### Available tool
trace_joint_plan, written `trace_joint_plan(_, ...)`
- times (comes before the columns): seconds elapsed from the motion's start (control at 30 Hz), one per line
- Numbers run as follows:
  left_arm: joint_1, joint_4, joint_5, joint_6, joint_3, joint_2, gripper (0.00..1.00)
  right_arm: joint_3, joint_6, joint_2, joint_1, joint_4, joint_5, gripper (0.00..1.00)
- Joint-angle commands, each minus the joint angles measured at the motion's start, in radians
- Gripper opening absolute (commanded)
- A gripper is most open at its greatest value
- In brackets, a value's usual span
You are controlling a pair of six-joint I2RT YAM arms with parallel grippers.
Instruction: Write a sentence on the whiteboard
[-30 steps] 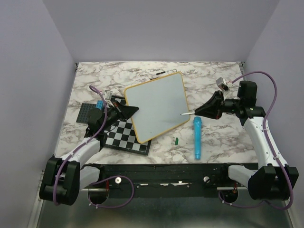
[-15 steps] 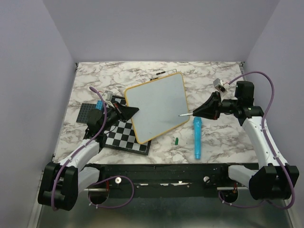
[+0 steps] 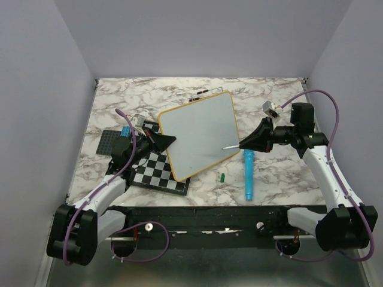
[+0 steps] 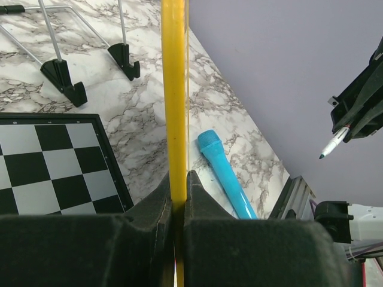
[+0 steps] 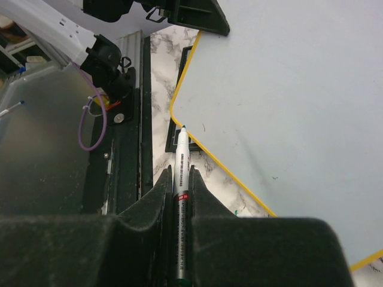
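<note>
The whiteboard [image 3: 197, 131], white with a yellow frame, is tilted up over the table. Its face is blank; no sentence shows on it. My left gripper [image 3: 166, 140] is shut on its left edge, which appears as a yellow strip [image 4: 174, 89] between the jaws [image 4: 178, 179]. My right gripper [image 3: 244, 143] is shut on a white marker [image 5: 181, 155] with its cap off. The tip [image 3: 224, 147] points left over the board's near right corner [image 5: 287, 89]. I cannot tell whether it touches.
A black-and-white checkered board [image 3: 157, 170] lies under the whiteboard's near left. A blue tube [image 3: 248, 173] and a small green cap [image 3: 222, 177] lie on the marble near the right gripper. A dark plate [image 3: 111, 142] sits at the left, and a wire stand [image 3: 200, 92] behind the whiteboard.
My right gripper has moved slightly left with the marker, keeping the tip over the board's face. The left gripper and the board have barely moved.
</note>
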Motion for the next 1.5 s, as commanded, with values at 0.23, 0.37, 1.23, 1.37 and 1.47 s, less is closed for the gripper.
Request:
trace_joint_plan(0.23,-0.013,0.02,0.003,0.041,0.034,-0.038,0.0,0.012,-0.026,-0.002,0.007,-0.013,0.008,0.01)
trace_joint_plan(0.37,-0.014,0.019,0.009,0.044,0.037,-0.042,0.0,0.012,-0.027,0.001,0.007,-0.014,0.008,0.01)
trace_joint_plan(1.23,-0.02,0.005,0.005,0.053,0.032,-0.05,0.0,0.012,-0.03,0.007,0.028,-0.013,0.019,0.01)
trace_joint_plan(1.37,-0.02,-0.001,0.006,0.055,0.034,-0.051,0.0,0.014,-0.03,0.012,0.037,-0.011,0.023,0.01)
trace_joint_plan(1.47,-0.02,-0.008,0.003,0.058,0.035,-0.056,0.0,0.027,-0.021,0.018,0.045,-0.011,0.034,0.01)
